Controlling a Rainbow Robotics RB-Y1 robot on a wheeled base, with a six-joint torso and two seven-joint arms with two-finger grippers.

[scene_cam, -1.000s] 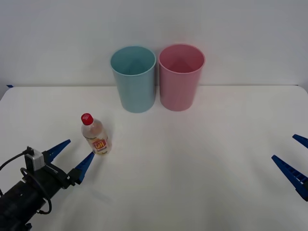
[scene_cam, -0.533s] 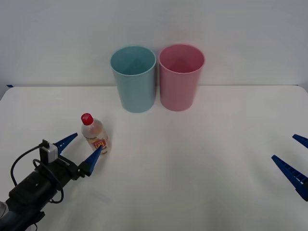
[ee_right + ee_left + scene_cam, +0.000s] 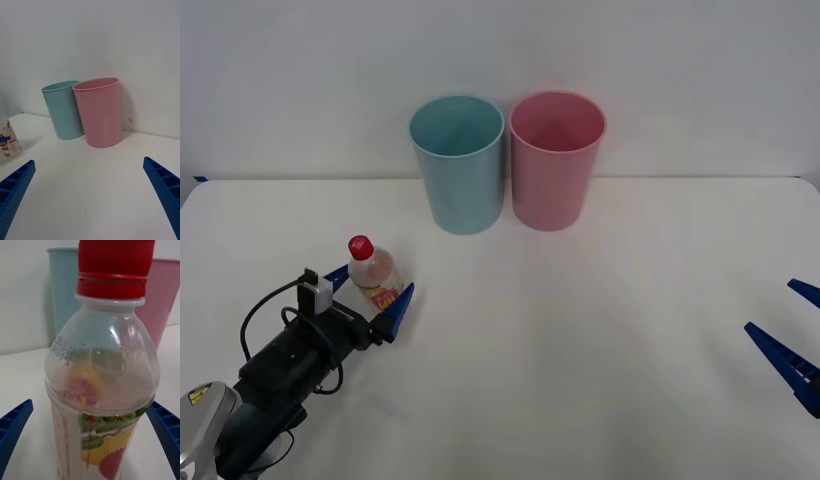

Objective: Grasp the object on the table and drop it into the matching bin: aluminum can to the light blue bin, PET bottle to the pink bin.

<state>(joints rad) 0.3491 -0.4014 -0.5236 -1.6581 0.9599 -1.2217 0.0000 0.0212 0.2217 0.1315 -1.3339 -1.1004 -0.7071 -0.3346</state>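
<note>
The PET bottle [image 3: 373, 273] stands upright on the table [image 3: 580, 350], on the robot's left side, well apart from both bins; its red cap is on top. The left gripper [image 3: 370, 290] has one blue finger on each side of the bottle; the fingers are spread wide and there is a gap on each side, so it looks like nothing is held yet. The pink bin [image 3: 557, 160] stands at the back of the table, touching or just beside the light blue bin [image 3: 458, 163]. The right gripper [image 3: 795, 340] waits far off at the right edge, spread wide and holding nothing. I think the reach is done; the squeeze, the lift, the carry to the pink bin and the drop are all left.
</note>
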